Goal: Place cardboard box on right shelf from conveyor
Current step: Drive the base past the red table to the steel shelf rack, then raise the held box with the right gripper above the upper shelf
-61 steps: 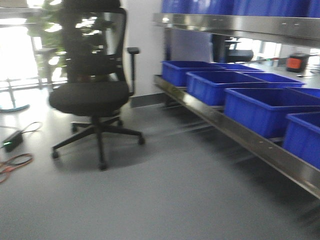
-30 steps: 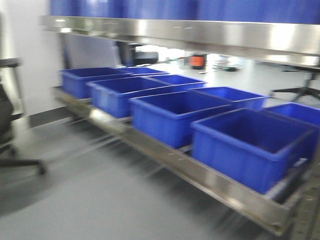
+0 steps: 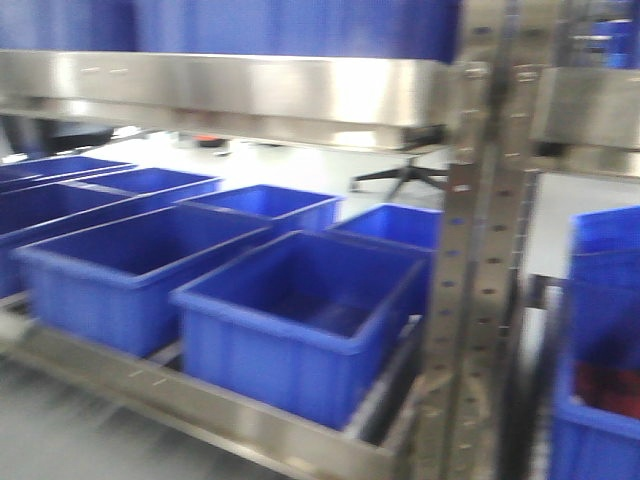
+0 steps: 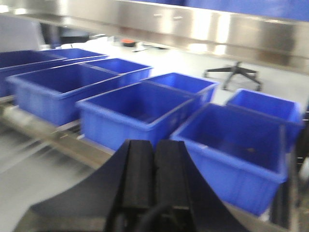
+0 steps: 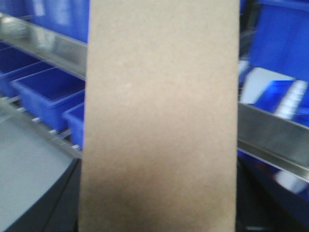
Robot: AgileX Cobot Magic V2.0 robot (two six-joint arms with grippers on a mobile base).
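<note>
Steel racking fills the background, and a perforated upright [image 3: 480,250] is its clearest marker. Left of that upright a shiny shelf [image 3: 250,90] runs across the top. Below it, open blue bins [image 3: 300,320] sit in rows on a lower rail. Right of the upright another bay begins, with more blue bins in it. No conveyor is in view.

The cardboard box [image 5: 159,116] stands on end and fills the right wrist view, with bins and a steel rail behind it on either side. Nothing under it carries it, so the right claw, hidden behind the cardboard, is judged to be clamped on its lower end. Held upright like this, the slim box can probably be set on a shelf without knocking the bins.

The left claw [image 4: 154,145] has its two black fingers [image 4: 137,164] pressed together with nothing between them. It looks idle, likely closed so that it clears the rack.
</note>
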